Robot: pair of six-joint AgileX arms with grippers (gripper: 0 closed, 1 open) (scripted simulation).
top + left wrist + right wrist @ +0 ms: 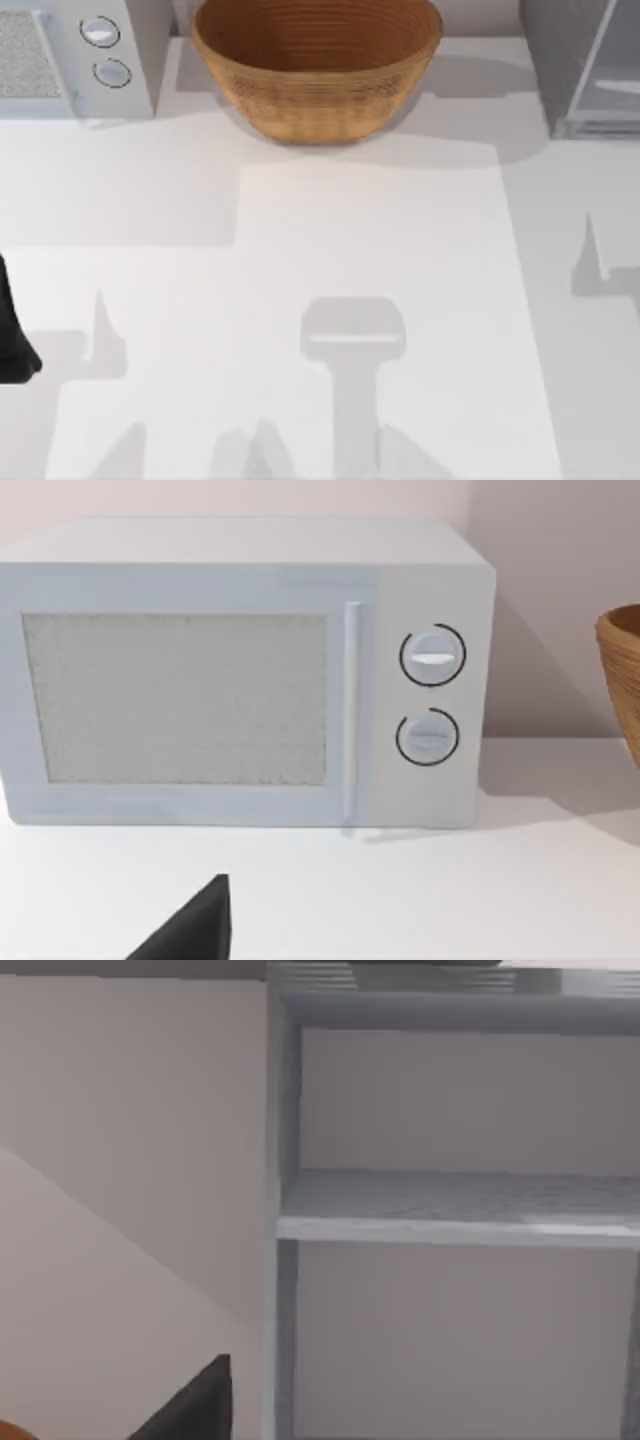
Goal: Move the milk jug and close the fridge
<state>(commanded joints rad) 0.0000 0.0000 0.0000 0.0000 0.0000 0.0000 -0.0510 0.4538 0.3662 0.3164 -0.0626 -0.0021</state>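
The fridge (585,70) stands at the table's back right corner, a grey speckled cabinet with a pale glassy door panel (612,85). The right wrist view looks straight into the fridge (450,1090): an inner shelf (450,1205) lies bare between two compartments, with no door across them. A dark part of my right gripper (190,1408) shows in front of it, some way off. My left arm (15,330) sits at the table's left edge, and my left gripper (190,928) faces the microwave without touching it. The milk jug is out of view.
A big woven brown basket (315,60) stands at the back middle, its rim (622,680) also visible from the left wrist. A pale microwave (70,55) with two round knobs (432,695) fills the back left corner. A bright patch of light covers the table's middle.
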